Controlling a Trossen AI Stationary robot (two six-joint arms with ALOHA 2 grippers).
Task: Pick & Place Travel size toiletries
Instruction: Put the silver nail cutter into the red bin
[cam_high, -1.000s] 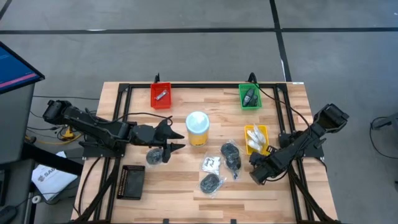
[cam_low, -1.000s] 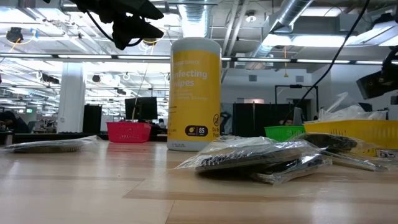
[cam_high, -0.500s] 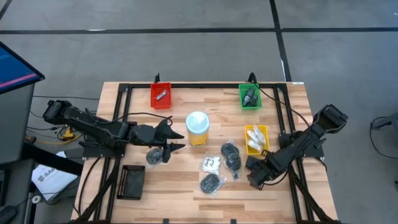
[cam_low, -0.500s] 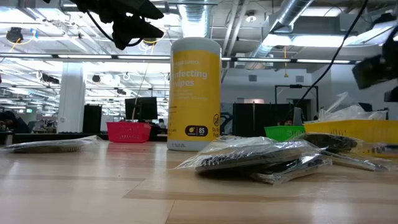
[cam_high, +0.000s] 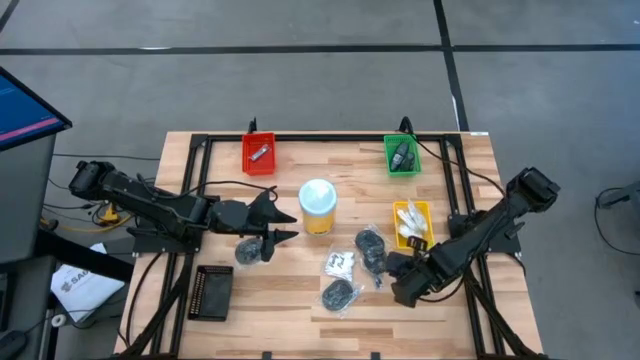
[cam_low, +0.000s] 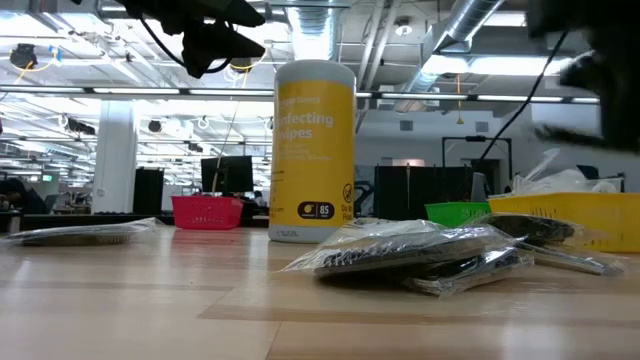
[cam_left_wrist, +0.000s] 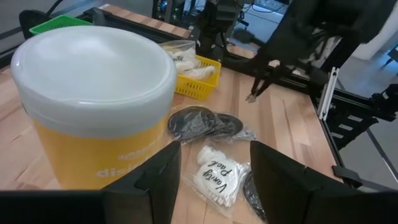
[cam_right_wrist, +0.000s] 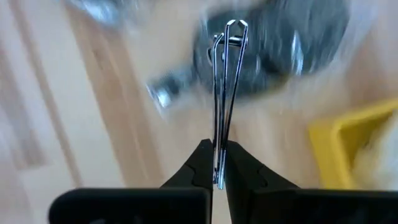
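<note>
My right gripper (cam_high: 398, 283) hovers over the table's right half, shut on a thin silvery nail clipper. Below it lies a dark round bundle in a clear bag (cam_high: 371, 250), resting flat on the wood. A white sachet (cam_high: 340, 264) and a second bagged bundle (cam_high: 340, 294) lie to its left. My left gripper (cam_high: 276, 226) stands open beside the yellow tub (cam_high: 318, 205), with a third bundle (cam_high: 247, 252) lying by it. My right gripper pinches one end of the nail clipper between its two fingers. The fingers point steeply down and lie along the clipper, which sticks out past their tips (cam_left_wrist: 254, 94). The clipper is lifted clear of the table.
A yellow tray (cam_high: 424, 212) with white sachets stands just beyond my right gripper. At the far edge stand a red tray (cam_high: 258, 166) and a green tray (cam_high: 403, 170); a black tray (cam_high: 212, 292) lies near left. A black frame borders the table.
My right gripper has risen and gone a little toward the table's left edge, away from the yellow tray and over the dark bundle, rolling as it went. It has stayed shut on the nail clipper.
</note>
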